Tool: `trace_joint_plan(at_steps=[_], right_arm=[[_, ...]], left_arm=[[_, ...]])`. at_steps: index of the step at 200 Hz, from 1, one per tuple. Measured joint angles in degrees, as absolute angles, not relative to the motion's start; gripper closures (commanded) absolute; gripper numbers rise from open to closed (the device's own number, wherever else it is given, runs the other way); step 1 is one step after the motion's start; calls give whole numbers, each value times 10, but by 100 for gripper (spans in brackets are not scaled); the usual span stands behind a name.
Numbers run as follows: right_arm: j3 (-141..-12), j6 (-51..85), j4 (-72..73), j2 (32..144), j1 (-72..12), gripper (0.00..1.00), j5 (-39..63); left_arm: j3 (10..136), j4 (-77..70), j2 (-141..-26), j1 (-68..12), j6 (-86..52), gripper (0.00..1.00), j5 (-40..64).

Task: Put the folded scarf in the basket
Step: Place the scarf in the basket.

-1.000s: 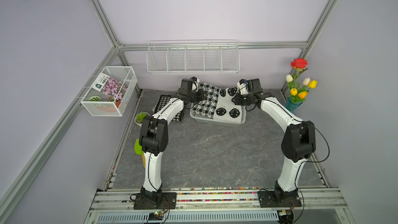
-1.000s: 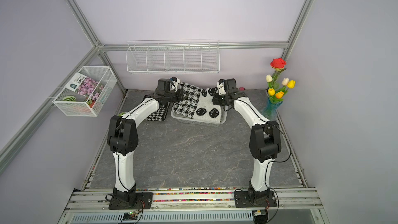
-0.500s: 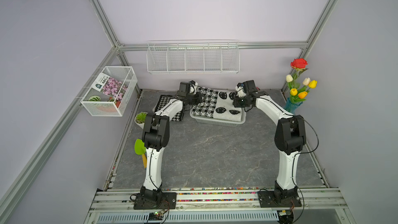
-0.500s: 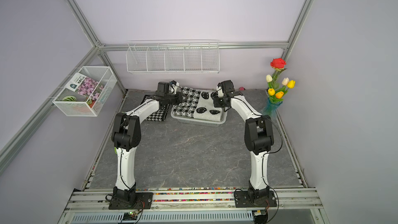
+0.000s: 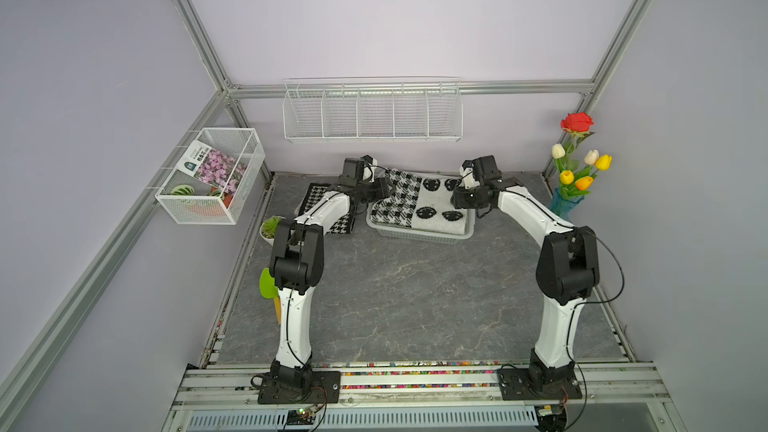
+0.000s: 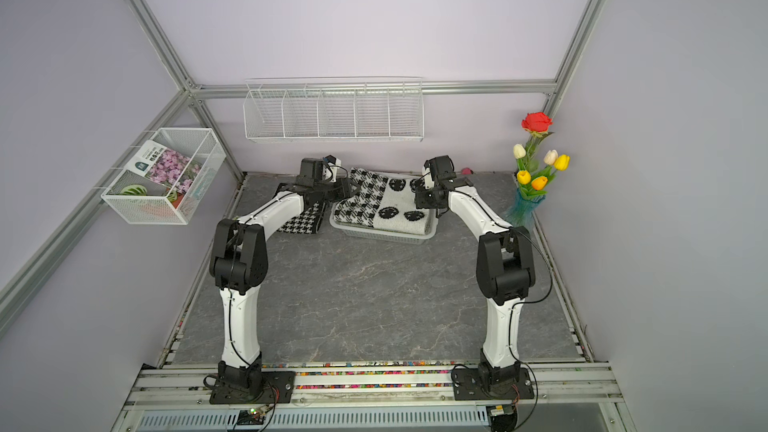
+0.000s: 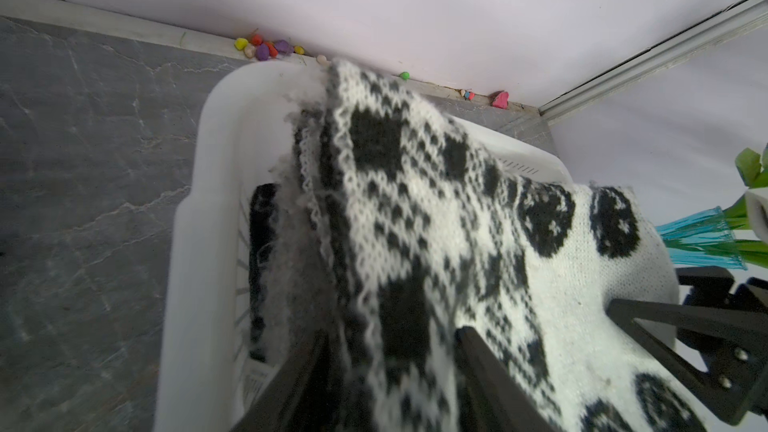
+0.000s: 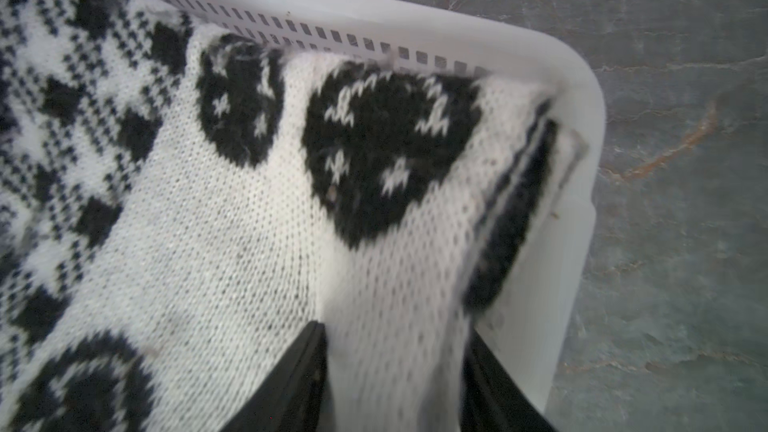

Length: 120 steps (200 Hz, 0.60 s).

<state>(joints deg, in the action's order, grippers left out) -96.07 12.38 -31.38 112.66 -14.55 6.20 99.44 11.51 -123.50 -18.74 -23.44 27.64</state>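
Note:
The folded scarf (image 5: 415, 201) (image 6: 382, 205), black-and-white knit with houndstooth and round motifs, lies in the low white plastic basket (image 5: 419, 235) (image 6: 382, 237) at the back of the table. Its far corner drapes over the rim. My left gripper (image 5: 384, 191) (image 7: 390, 338) is at the scarf's houndstooth end (image 7: 415, 209), jaws apart with the loose edge between them. At the white end (image 8: 249, 222), by the basket corner (image 8: 577, 126), my right gripper (image 5: 456, 197) (image 8: 395, 334) also has its jaws apart around a fold.
A second folded houndstooth cloth (image 5: 318, 205) lies on the table left of the basket, under my left arm. A wire rack (image 5: 372, 110) and a mesh box (image 5: 212, 176) hang on the walls. A vase of flowers (image 5: 573, 176) stands back right, a small plant (image 5: 270, 227) at the left edge.
Both grippers lowered the scarf into the basket and their jaws have come apart from a shut grip. The scarf now rests flatter in the basket.

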Motion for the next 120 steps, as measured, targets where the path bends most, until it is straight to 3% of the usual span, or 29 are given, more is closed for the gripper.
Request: trace_joint_plan(at_steps=[76,120], right_arm=[[-911,128,-301,1008,-194,47,47],[-868,153,-274,1012,-228,48,123]], left_arm=[[934,98,-1129,-189,-235,43,252],[901,89,-1107,-223,-234,43,238]])
